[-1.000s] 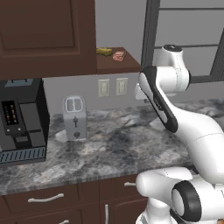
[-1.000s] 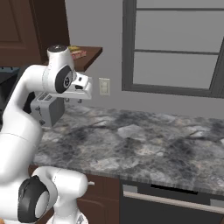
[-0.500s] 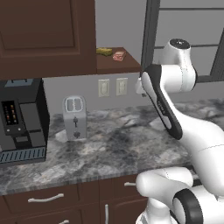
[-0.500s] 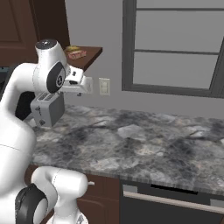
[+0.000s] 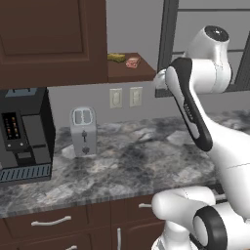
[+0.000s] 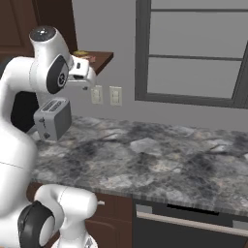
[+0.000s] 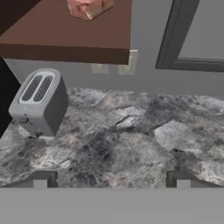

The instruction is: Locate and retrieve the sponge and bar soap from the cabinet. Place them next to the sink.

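On the cabinet's [image 5: 53,39] open shelf board [image 5: 128,72] lie the dull yellow sponge [image 5: 116,57] and, to its right, the pinkish-red bar soap [image 5: 132,62]. The hand view has the bar soap [image 7: 89,8] at its top, on the shelf board [image 7: 70,41]. My gripper [image 7: 111,179] is open, its fingertips [image 7: 41,179] wide apart with nothing between them. It hangs just off the shelf's right end [image 6: 83,73], short of the bar soap [image 6: 88,59] and the sponge [image 6: 80,53], touching neither. The sink is out of view.
A silver toaster [image 5: 82,131] stands on the dark mottled stone counter [image 5: 146,161] below the shelf, with a black coffee machine [image 5: 22,134] to its left. Wall outlets [image 5: 125,97] sit under the shelf. A window [image 6: 193,53] is to the right.
The jaws have stayed wide open. The arm's upper joint has risen and the hand has moved up toward the shelf's end.
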